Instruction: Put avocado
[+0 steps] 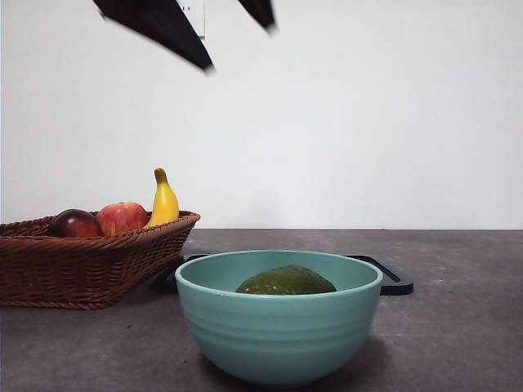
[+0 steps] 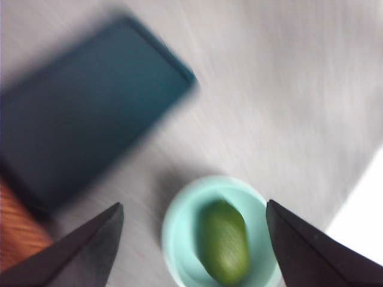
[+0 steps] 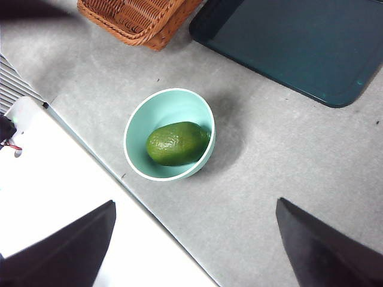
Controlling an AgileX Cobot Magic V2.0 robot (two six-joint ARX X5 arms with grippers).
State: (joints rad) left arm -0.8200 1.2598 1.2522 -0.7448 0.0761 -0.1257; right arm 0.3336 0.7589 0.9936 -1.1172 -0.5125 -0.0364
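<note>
Jaws of left gripper (image 2: 191, 245) and right gripper (image 3: 194, 245) spread wide, holding nothing; dull olive-green oval avocado (image 1: 286, 282) lies inside pale teal ceramic bowl (image 1: 278, 339) near the table's front edge.

Olive-green avocado (image 3: 175, 143) (oval), on its side, inside bowl (image 3: 134, 122)

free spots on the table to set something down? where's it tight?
Bare table to the side of the bowl away from the basket, and in front of the tray. The tray top is bare too. Tight where basket, tray and bowl meet. The bowl holds the avocado. Both pincers are open, up high.
</note>
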